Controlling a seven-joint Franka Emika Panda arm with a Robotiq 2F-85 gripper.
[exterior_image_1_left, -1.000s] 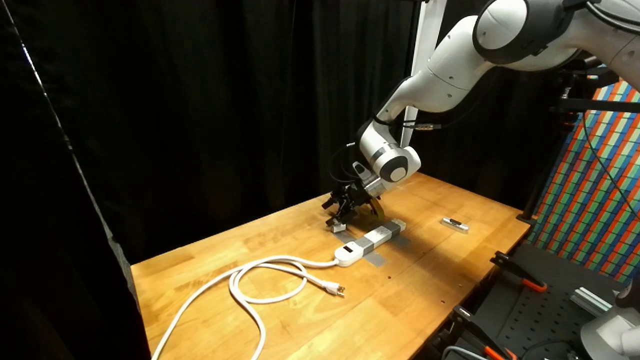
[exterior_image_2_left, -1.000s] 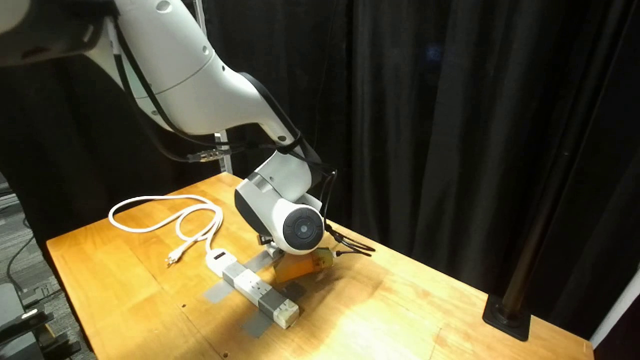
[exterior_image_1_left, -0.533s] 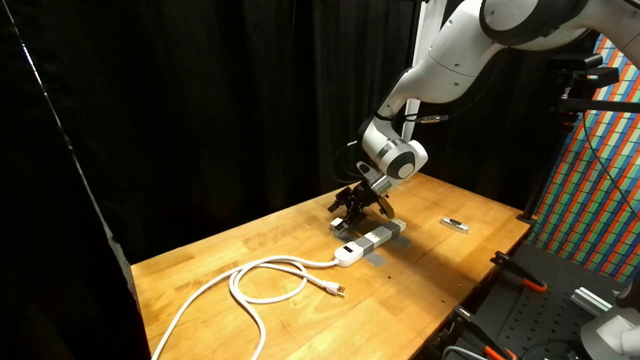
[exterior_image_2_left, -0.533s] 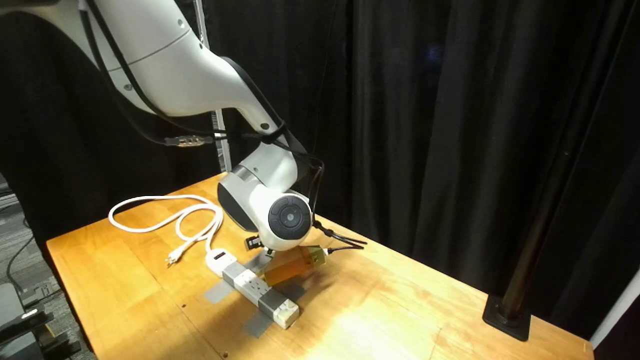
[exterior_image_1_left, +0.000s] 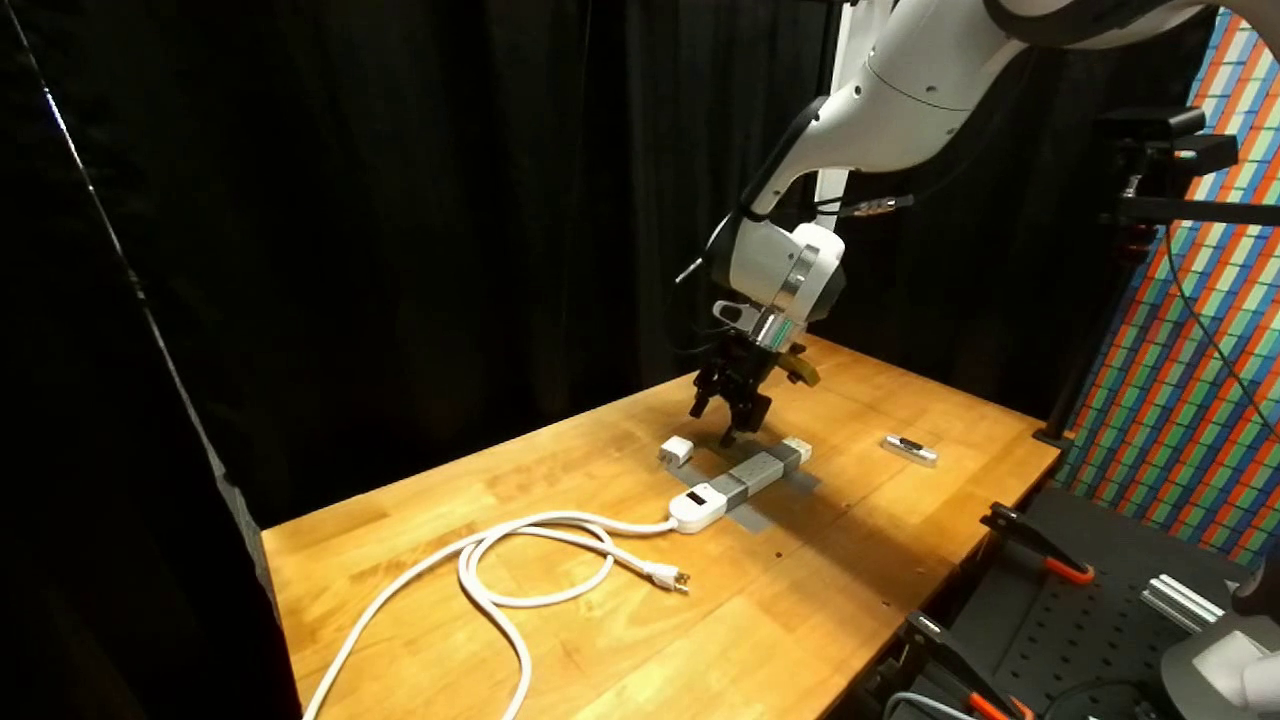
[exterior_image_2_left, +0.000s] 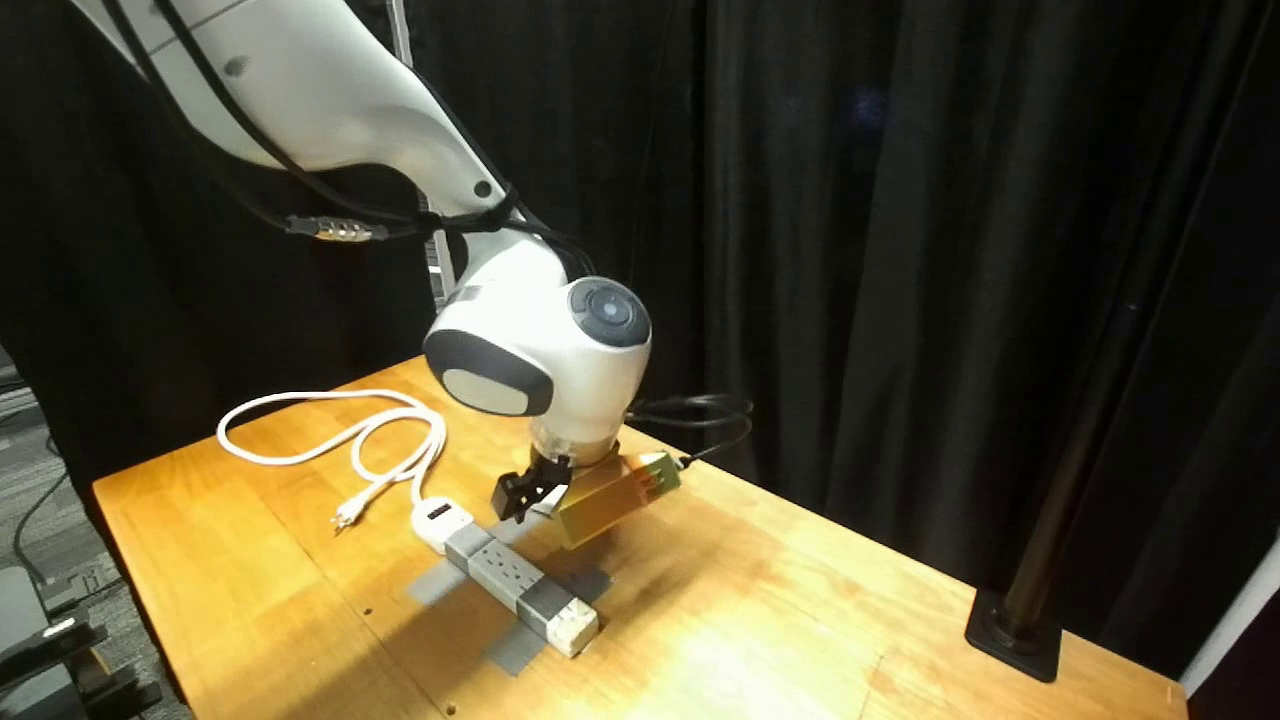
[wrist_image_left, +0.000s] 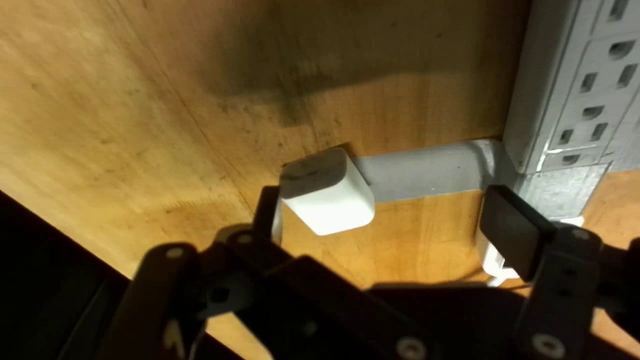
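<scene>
While splayed at the gripper (wrist_image_left: 392, 217), hangs over the table (exterior_image_1_left: 800, 600) near a white, round-cornered, part-shaded block (wrist_image_left: 330, 197).

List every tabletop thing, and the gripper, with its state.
Gripper, open, holding nothing
White block, resting on the table, ungripped
Power strip, taped down; outlets in the wrist view free
Its dark switch, on or off cannot be told
White cord, loosely looped
Plug, unplugged
Small silver object, lying flat
Black post, standing
</scene>
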